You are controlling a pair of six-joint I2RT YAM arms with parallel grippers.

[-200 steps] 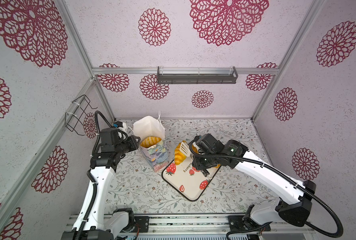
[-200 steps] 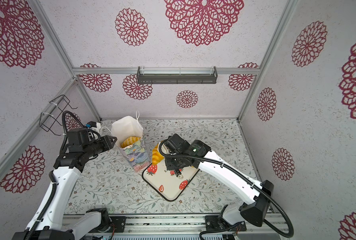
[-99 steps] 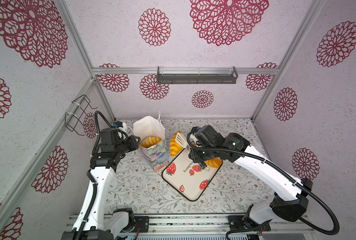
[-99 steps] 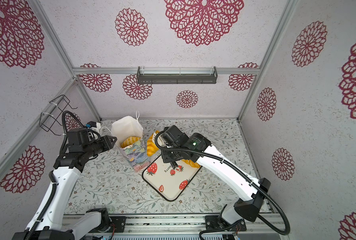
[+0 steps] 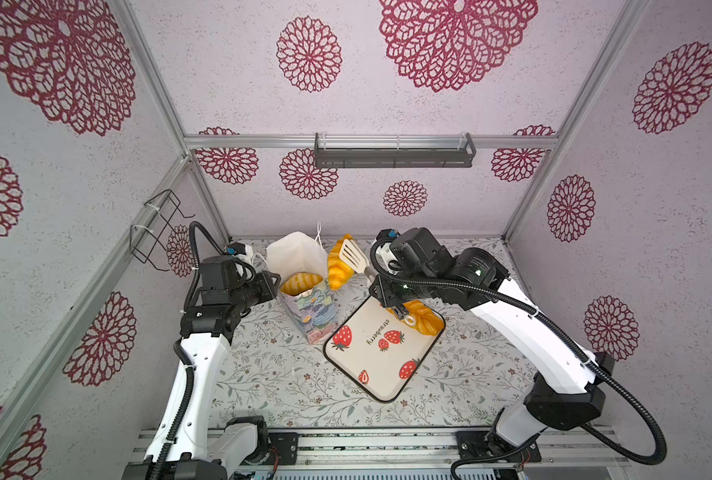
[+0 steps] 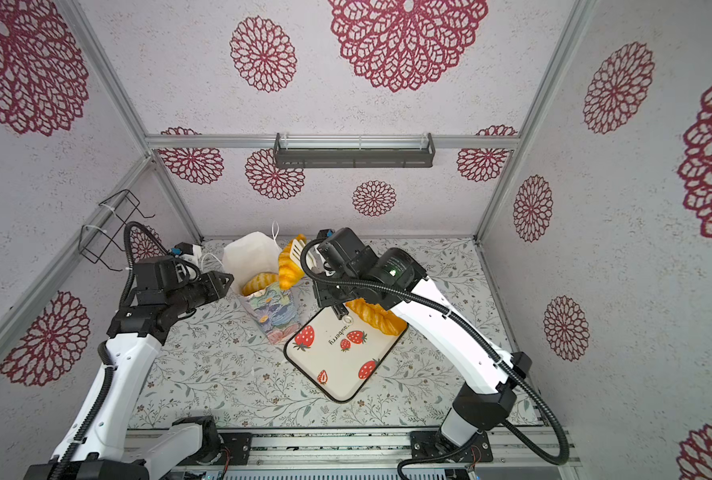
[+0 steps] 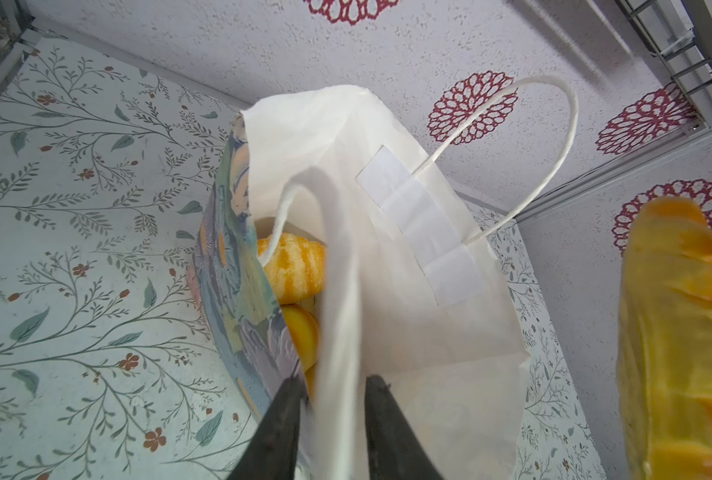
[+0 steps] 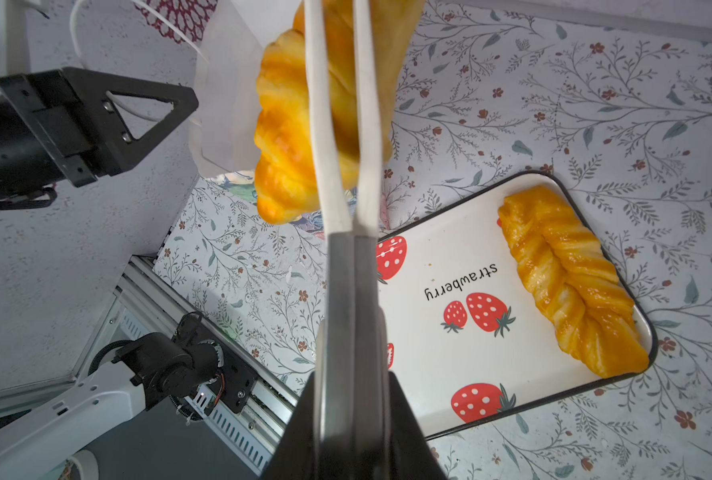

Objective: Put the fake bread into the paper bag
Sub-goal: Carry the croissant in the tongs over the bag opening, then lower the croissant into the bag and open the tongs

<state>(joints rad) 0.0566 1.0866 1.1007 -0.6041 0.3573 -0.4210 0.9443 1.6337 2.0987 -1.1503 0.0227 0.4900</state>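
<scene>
- Between the fingers point(image 7: 281, 428) of the left end effector point(image 7: 333, 384) runs the white cord handle of the paper bag point(image 7: 408, 291). The end effector is partly open around that handle, and the bag stands open-mouthed on the bench point(image 5: 262, 374).
- Just past those fingertips, inside the bag, lie pieces of fake bread point(image 7: 296, 270).
- The right end effector point(image 8: 352, 376) is closed around the metal handle of the white tongs point(image 8: 321, 124).
- Out ahead of the right end effector, at the tongs' far end, a croissant point(image 8: 287, 137) is pinched between the blades. It is raised off the bench, just beside the bag's open top.
- Beneath the right end effector, a twisted loaf point(image 8: 570, 282) lies along one edge of the strawberry-print tray point(image 8: 449, 353).
</scene>
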